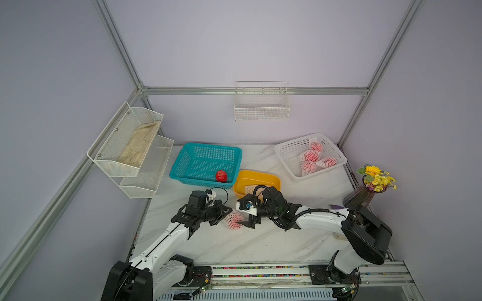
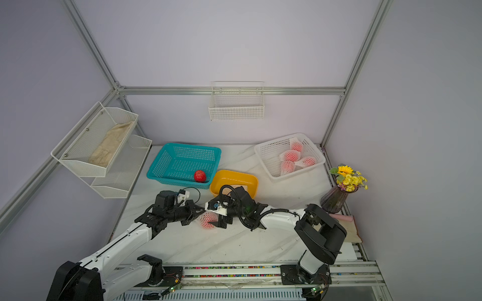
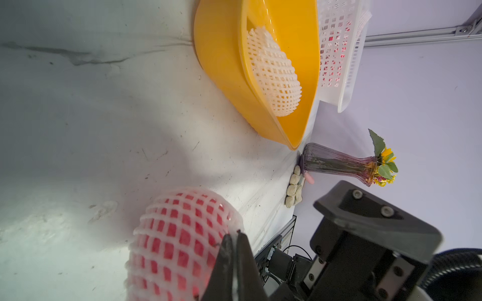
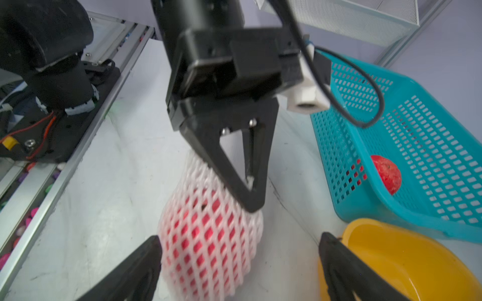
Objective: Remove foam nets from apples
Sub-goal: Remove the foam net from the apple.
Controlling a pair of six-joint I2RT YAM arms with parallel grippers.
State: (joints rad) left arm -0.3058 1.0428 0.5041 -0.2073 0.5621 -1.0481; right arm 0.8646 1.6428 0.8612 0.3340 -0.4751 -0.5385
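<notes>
Left gripper [image 4: 249, 183] clamped on the foam net [image 4: 208, 247] at its end (fingers meeting); right gripper [image 4: 238, 241] spread wide, jaws flanking that net.

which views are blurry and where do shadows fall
Right wrist view: the netted apple and the right gripper are smeared soft. Left wrist view: the foam net in the yellow bowl is sharp; a broad shadow crosses the table. Top views: even light.

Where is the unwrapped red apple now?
In both top views, the round bare red apple lies inside the teal plastic lattice basket, at its corner nearest the yellow plastic bowl.
</notes>
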